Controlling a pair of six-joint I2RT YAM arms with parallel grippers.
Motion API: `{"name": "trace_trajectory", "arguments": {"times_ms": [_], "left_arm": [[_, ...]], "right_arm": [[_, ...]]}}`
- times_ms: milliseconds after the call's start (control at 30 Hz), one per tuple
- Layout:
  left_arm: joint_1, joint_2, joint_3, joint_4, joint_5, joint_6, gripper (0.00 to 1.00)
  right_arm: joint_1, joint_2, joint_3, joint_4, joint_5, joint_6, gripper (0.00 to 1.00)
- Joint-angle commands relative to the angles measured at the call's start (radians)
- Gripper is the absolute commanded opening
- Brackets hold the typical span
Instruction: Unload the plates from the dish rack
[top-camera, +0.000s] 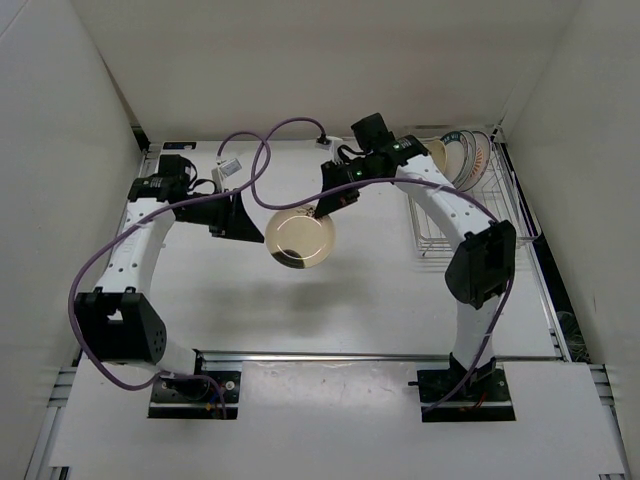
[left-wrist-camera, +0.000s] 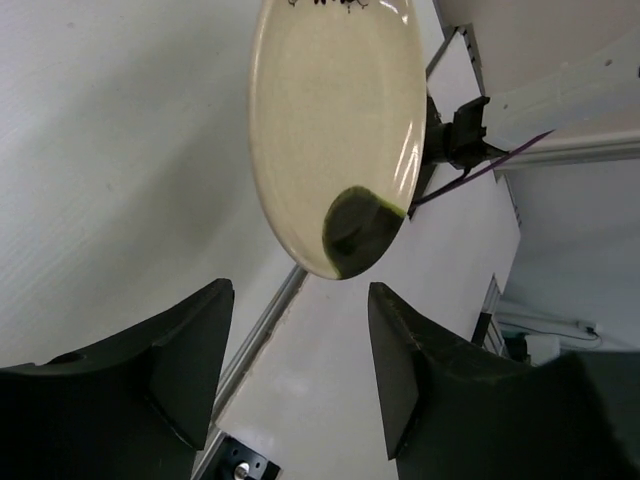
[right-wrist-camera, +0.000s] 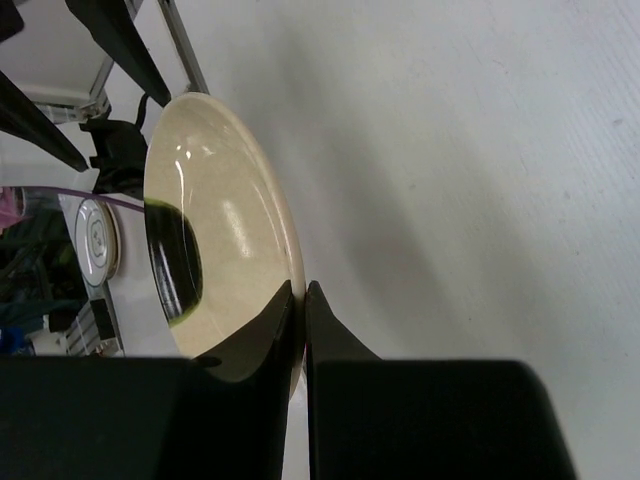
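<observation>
My right gripper (top-camera: 318, 208) is shut on the rim of the tan plate (top-camera: 300, 240) with a dark green patch and holds it tilted above the middle of the table. In the right wrist view the two fingers pinch the rim of the plate (right-wrist-camera: 215, 240) where the gripper (right-wrist-camera: 302, 290) closes. My left gripper (top-camera: 228, 215) is open and empty just left of the plate. In its own view the gripper (left-wrist-camera: 300, 300) sits below the plate (left-wrist-camera: 330, 130), apart from it. The silver wire dish rack (top-camera: 432, 240) stands at the far right, with about four plates (top-camera: 462, 157) upright at its far end.
Purple cables (top-camera: 262, 160) loop over the far table. A white tag (top-camera: 228, 166) lies at the back left. An aluminium rail (top-camera: 380, 357) crosses the front by the arm bases. White walls close in the left, back and right sides.
</observation>
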Motion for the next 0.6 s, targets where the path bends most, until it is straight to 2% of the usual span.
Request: {"name": "trace_trajectory", "arguments": {"times_ms": [0,333,500,567], "left_arm": [[-0.002,0.011,0.02,-0.022,0.079,0.029,0.66],[-0.002,0.051,0.038,-0.023,0.092,0.031,0.57],[-0.002,0.06,0.038,-0.014,0.092,0.021,0.35],[-0.002,0.06,0.038,-0.005,0.082,0.009,0.35]], "right_arm": [[0.022,0.017,0.076,0.041,-0.079,0.038,0.0],[0.051,0.061,0.149,0.079,-0.1,0.078,0.0],[0.051,0.061,0.149,0.079,-0.109,0.087,0.0],[0.051,0.061,0.149,0.079,-0.119,0.096,0.0]]}}
